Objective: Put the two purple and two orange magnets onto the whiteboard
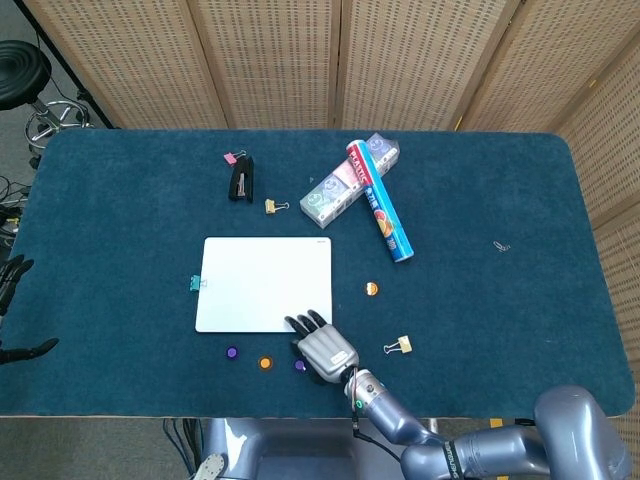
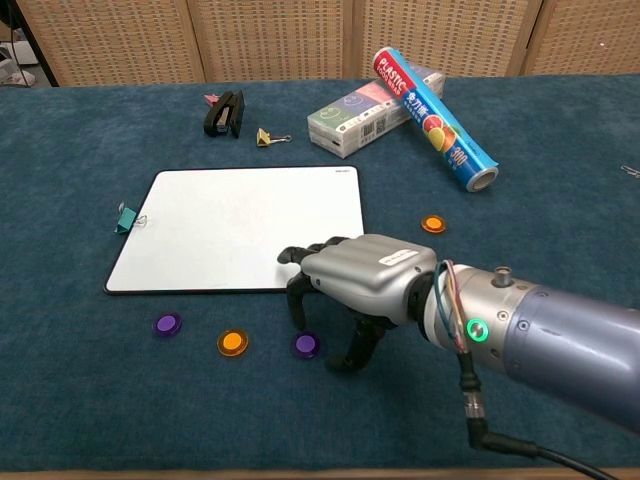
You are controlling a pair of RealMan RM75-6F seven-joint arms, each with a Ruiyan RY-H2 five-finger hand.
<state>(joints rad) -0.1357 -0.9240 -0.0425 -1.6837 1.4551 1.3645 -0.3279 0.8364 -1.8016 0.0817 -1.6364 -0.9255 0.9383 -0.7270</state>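
Note:
The whiteboard (image 1: 265, 280) (image 2: 240, 225) lies flat on the blue table with no magnet on it. Below its near edge sit a purple magnet (image 1: 232, 352) (image 2: 167, 324), an orange magnet (image 1: 265, 363) (image 2: 232, 342) and a second purple magnet (image 1: 299, 365) (image 2: 306, 345). Another orange magnet (image 1: 372, 289) (image 2: 432, 223) lies to the board's right. My right hand (image 1: 322, 350) (image 2: 360, 285) arches over the second purple magnet, fingers and thumb pointing down on either side of it, holding nothing. My left hand (image 1: 10, 285) shows only as dark spread fingers off the table's left edge.
At the back lie a plastic wrap roll (image 1: 380, 200) (image 2: 435, 105) across a tissue pack (image 1: 335, 190) (image 2: 360, 115) and a black stapler (image 1: 241, 178) (image 2: 224, 113). A teal clip (image 1: 196, 284) (image 2: 126, 219) touches the board's left edge. A yellow binder clip (image 1: 398, 346) lies right of my hand.

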